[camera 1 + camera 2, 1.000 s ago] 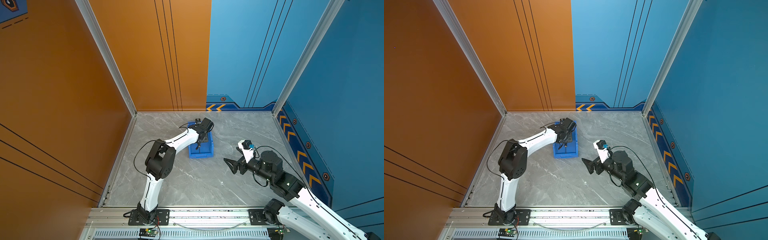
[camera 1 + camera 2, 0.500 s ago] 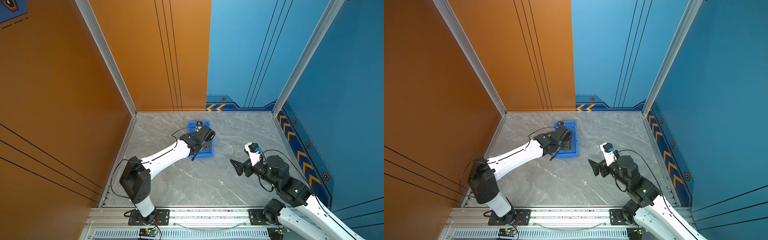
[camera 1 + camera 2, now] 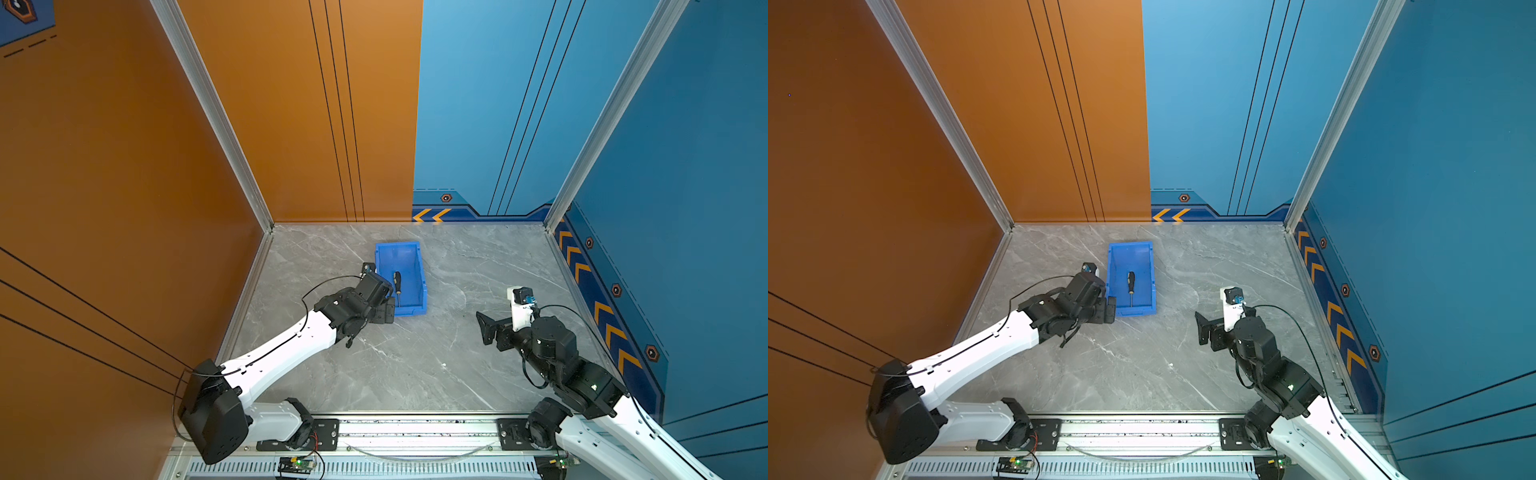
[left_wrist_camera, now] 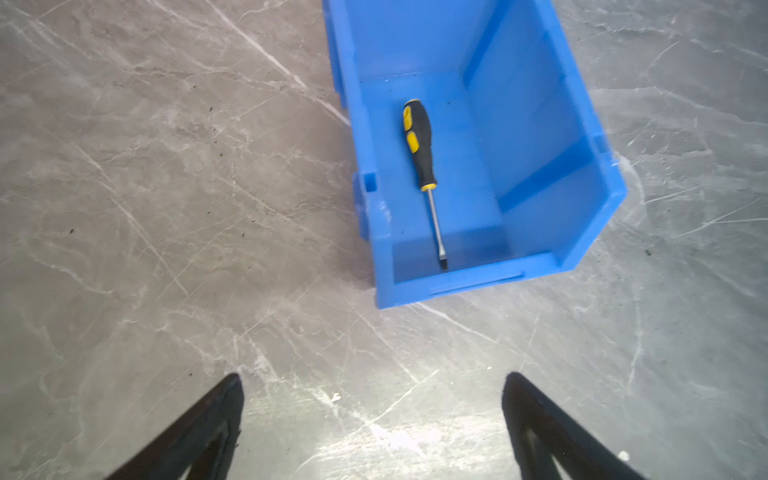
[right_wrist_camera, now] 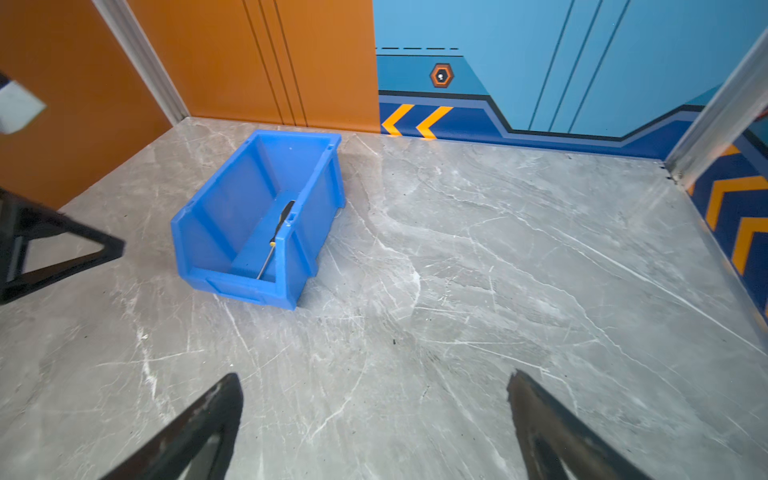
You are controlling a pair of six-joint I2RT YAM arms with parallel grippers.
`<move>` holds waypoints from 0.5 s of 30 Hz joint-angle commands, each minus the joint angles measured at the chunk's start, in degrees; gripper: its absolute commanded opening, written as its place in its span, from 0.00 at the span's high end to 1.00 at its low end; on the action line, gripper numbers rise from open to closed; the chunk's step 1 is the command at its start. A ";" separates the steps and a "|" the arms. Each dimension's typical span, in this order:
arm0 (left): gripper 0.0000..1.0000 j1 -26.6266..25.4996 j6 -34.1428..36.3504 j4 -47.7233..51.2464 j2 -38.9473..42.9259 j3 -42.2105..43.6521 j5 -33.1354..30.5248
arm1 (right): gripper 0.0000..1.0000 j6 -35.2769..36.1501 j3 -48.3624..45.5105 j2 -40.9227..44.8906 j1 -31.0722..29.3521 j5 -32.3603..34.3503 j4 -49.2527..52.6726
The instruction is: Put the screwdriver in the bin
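The screwdriver (image 4: 426, 183) lies flat inside the bin (image 4: 536, 104), lengthwise, tip toward the low front lip, handle toward the back wall. Left gripper (image 4: 372, 376) and right gripper (image 5: 372, 374) both gape wide, empty.

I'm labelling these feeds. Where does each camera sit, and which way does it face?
Top views: high above the front rail, looking down at the whole table; both show the left arm, right arm, bin.
Left wrist: behind the open left gripper, looking down into the bin at the screwdriver; fingertips show.
Right wrist: behind the open right gripper, facing the back wall across the table; fingertips show.
Shared: every view shows the screwdriver lying inside the bin.
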State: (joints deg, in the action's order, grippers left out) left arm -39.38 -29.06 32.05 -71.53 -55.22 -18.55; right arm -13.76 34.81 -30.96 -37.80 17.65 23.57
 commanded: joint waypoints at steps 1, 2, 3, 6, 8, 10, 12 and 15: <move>0.02 3.72 5.27 -4.32 4.61 6.04 5.64 | 0.00 -3.42 -1.76 0.71 0.38 10.53 1.84; 0.02 5.10 6.54 -6.07 6.09 8.21 6.56 | 0.00 -3.97 -2.63 1.05 0.45 12.74 1.26; 0.02 6.23 7.59 -7.77 7.70 10.41 6.67 | 0.00 -4.25 -3.72 1.35 0.40 14.38 0.49; 0.02 9.66 8.63 -10.55 12.83 15.11 6.60 | 0.00 -5.67 -5.93 2.69 0.53 18.56 -0.83; 0.02 12.21 8.82 -10.54 16.14 16.76 6.67 | 0.00 -6.15 -7.04 3.41 0.83 21.00 -1.21; 0.02 14.79 9.02 -10.59 18.86 18.42 6.21 | 0.00 -5.97 -8.01 3.97 1.28 22.76 -1.34; 0.02 18.04 9.03 -10.87 20.73 20.18 6.77 | 0.00 -5.44 -9.36 4.65 2.05 23.63 -1.62; 0.02 21.70 9.07 -10.00 22.27 20.94 5.84 | 0.00 1.84 -13.08 6.39 4.05 18.29 -6.65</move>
State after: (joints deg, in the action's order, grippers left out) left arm -19.81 -21.17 22.59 -50.22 -35.42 -12.99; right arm -16.75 24.62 -26.13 -35.07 36.62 21.32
